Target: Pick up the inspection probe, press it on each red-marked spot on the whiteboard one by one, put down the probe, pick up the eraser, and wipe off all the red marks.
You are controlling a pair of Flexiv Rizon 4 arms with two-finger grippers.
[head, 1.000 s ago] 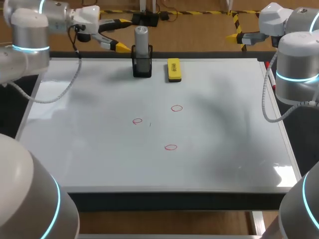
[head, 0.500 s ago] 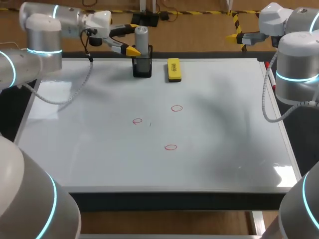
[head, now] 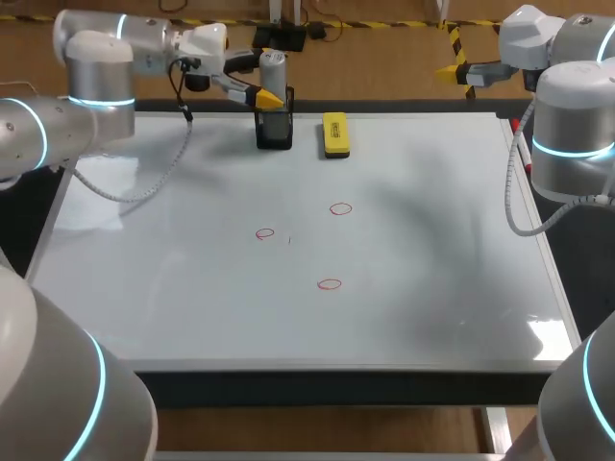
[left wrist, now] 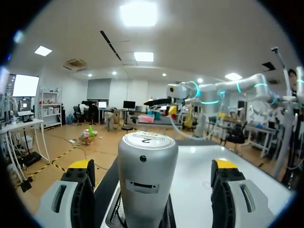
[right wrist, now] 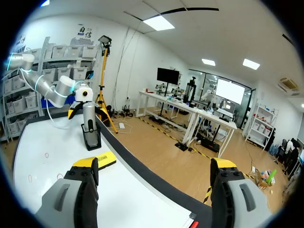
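Closing on the probe is the step in hand: left gripper (left wrist: 152, 165) is wide open and holds nothing, with a yellow-tipped finger on each side of the probe (left wrist: 147, 175) and a gap visible on both. The probe stands upright between the fingers in its black holder (head: 274, 132). Next move, I'd say: shut on the grey body, then lift straight up to clear the holder. Eraser (head: 334, 134) lies ahead of the fingers, just past the holder. Three red marks (head: 265, 233), (head: 340, 208), (head: 330, 284) sit well apart from the fingers, out on the whiteboard (head: 432, 240). Right gripper (right wrist: 152, 167) is open and empty, far from the probe. Versus a second ago: the left fingers were short of the probe and now straddle it; the right arm, eraser and marks are unchanged.
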